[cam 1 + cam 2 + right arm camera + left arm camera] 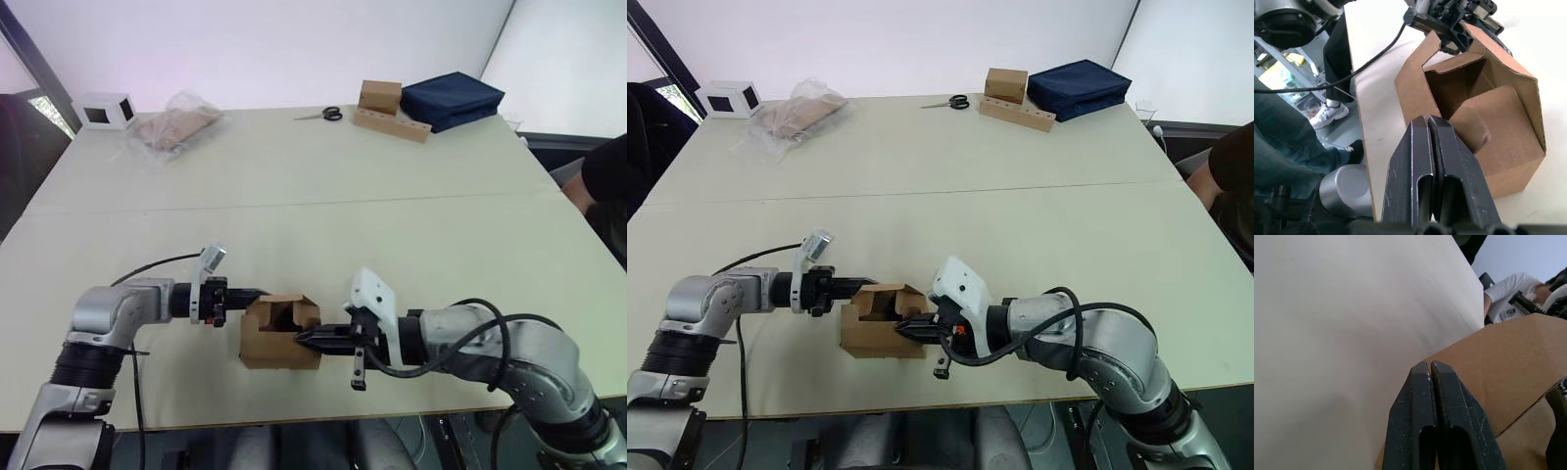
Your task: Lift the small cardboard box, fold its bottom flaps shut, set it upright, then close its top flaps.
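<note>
Both of my claws sit at the small cardboard box [280,335], 1 on each side of it. My left claw [253,294] comes in from the left with its 2 black fingers pressed together, the tips against the box's upper left edge where a flap [1503,367] slopes away; in the left wrist view the closed fingers [1437,421] lie right on brown cardboard. My right claw [306,338] reaches in from the right, its fingers also pressed together with nothing between them — the tips touch the box's right front part, at a flap [1493,122] folded inward over the opening.

That box stands on the table [323,196] near the front edge, between my 2 claws. Its top is partly open: the right wrist view shows a dark hollow [1459,85] inside, 1 flap tipped in over it and the others standing up or leaning. Whether the underside is folded shut I cannot tell.

Far across the table lie a pair of scissors [321,115], a brown box on a holed cardboard strip [390,122] and a dark blue bag [453,99]. At the far left are a white box with a dark window [103,111] and a clear plastic bag [176,125] — all well apart from my claws.
</note>
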